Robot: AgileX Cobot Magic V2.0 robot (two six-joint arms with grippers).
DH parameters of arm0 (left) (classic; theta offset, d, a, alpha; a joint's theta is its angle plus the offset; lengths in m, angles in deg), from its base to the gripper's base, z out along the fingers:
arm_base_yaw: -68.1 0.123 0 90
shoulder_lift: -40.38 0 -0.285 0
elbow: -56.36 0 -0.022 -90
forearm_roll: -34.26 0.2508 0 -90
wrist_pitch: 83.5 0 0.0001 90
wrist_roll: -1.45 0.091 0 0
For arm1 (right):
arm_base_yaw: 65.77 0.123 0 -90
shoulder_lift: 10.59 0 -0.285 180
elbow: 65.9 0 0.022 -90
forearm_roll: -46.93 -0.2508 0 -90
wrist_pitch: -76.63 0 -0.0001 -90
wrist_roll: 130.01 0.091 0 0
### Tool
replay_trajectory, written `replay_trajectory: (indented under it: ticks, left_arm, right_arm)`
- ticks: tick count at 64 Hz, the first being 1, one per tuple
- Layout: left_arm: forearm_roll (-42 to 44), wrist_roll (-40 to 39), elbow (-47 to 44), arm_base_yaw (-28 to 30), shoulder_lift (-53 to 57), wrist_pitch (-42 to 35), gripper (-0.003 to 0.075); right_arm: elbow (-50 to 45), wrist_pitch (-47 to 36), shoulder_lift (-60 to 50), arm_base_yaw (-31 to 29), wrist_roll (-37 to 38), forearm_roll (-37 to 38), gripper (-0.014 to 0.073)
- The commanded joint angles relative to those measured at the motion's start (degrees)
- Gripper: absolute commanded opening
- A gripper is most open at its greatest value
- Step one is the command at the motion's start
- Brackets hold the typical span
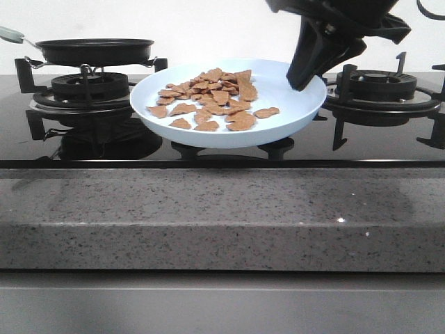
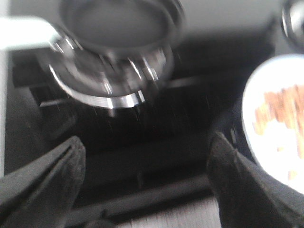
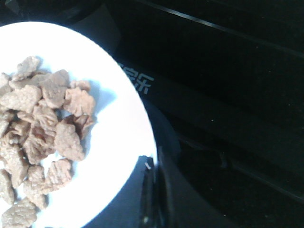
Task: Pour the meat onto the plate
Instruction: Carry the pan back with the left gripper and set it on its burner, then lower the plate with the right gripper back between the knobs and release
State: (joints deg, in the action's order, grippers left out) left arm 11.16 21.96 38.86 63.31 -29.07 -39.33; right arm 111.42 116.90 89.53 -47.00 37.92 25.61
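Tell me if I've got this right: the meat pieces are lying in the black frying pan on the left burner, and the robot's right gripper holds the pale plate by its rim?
Not quite. The meat lies on the pale plate, not in the black frying pan, which sits on the left burner. The front view shows this. The rest holds: the right gripper grips the plate's rim.

Pale printed characters [image 3: 137,81] are seen on the black glass top of the stove [image 3: 228,95] in the right wrist view, just beside the rim of the plate [image 3: 128,118]. They appear to be Chinese script, but cannot be read for certain. No other text, number or brand is shown.
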Motion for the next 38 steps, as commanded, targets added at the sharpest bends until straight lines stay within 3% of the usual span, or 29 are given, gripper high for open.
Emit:
replay_trajectory:
  ticks: [1,14,38]
  left_arm:
    - [5.48,-5.25,-1.42,-4.3,5.05,-3.37,0.0529]
    - [7.37,-6.66,-8.13,-7.0,13.34,-2.99,0.0525]
    - [7.24,-6.66,-10.09,-7.0,19.13,0.25,0.046]
  right_arm:
    - [1.32,-2.33,-2.14,-0.01,-0.52,-0.79,-0.0067]
    - [1.32,-2.33,-2.14,-0.01,-0.52,-0.79,-0.0067]
    - [1.32,-2.38,-2.14,-0.01,-0.52,-0.79,-0.0067]
